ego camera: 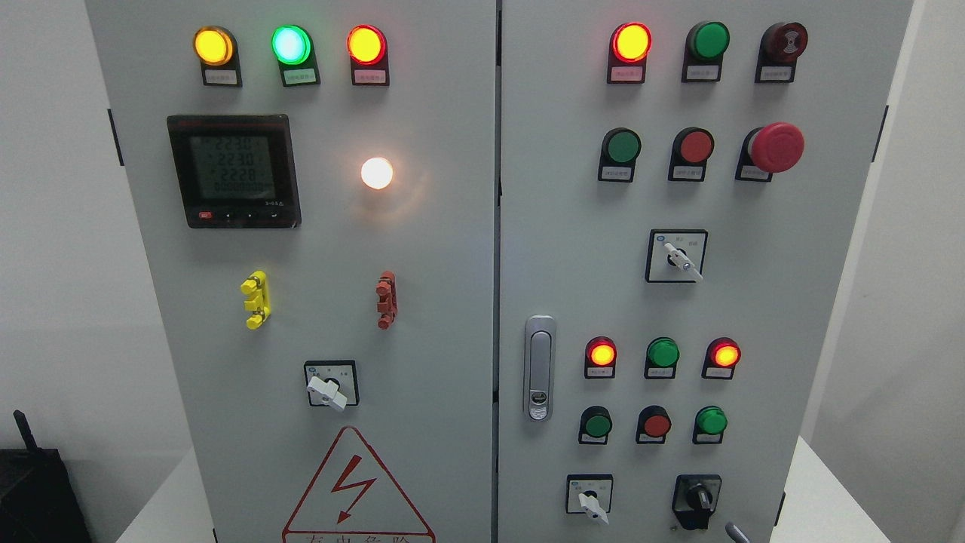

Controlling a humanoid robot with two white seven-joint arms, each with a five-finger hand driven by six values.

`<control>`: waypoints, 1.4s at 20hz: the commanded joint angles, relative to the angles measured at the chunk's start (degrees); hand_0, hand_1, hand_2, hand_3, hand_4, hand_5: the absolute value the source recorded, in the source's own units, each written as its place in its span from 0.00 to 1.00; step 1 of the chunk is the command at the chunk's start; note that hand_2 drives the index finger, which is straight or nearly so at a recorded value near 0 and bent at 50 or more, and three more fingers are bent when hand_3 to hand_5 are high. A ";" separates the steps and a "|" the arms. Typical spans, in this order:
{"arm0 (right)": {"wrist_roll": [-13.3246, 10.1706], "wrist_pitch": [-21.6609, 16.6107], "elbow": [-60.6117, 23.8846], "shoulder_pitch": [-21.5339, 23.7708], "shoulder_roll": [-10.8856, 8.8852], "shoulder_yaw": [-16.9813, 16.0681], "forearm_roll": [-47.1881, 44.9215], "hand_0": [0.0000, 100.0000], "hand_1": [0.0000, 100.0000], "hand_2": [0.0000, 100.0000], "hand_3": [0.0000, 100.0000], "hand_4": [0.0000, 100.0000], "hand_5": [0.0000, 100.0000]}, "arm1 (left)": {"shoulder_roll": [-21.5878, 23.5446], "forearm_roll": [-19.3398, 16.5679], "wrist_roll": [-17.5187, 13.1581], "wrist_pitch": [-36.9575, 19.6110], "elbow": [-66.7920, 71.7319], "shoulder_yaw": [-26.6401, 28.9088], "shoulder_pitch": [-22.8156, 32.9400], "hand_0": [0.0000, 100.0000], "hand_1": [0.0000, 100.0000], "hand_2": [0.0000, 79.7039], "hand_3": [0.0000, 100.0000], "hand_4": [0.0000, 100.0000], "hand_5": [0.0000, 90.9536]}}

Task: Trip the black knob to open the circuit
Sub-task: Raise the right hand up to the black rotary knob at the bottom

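The black knob [697, 498] sits at the bottom right of the grey cabinet's right door [573, 249], on a black base, with its grip pointing up and slightly left. A small grey tip [737, 532] pokes in at the bottom edge just right of and below the knob, apart from it. It looks like one fingertip of my right hand, and the rest of the hand is out of view. My left hand does not show.
A white selector switch [590, 501] sits left of the black knob. Three round buttons [656, 424] sit above it. A red mushroom stop button [775, 147] juts out at the upper right. A door handle [539, 367] is mid-panel. A black box [34, 490] stands at the lower left.
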 commanded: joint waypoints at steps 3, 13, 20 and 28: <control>0.04 0.26 1.42 -1.06 0.03 0.11 0.74 0.00 0.00 0.00 1.00 1.00 1.00 | 0.00 0.00 0.00 -0.02 -1.49 -0.01 0.00 0.12 0.39 0.00 0.00 0.00 0.00; 0.04 0.26 1.33 -1.06 0.03 0.81 1.01 0.00 0.00 0.00 1.00 1.00 1.00 | 0.00 0.00 0.00 -0.02 -1.49 -0.01 0.00 0.12 0.39 0.00 0.00 0.00 0.00; 0.04 0.52 1.33 -1.15 0.03 1.16 1.18 0.00 0.00 0.00 1.00 1.00 1.00 | 0.00 0.00 0.00 -0.02 -1.49 -0.01 0.00 0.12 0.39 0.00 0.00 0.00 0.00; 0.04 0.52 1.16 -1.41 0.12 1.60 1.27 0.00 0.00 0.00 1.00 1.00 1.00 | -0.08 0.00 0.00 -0.02 -1.49 -0.01 0.00 0.12 0.39 0.00 0.00 0.00 0.00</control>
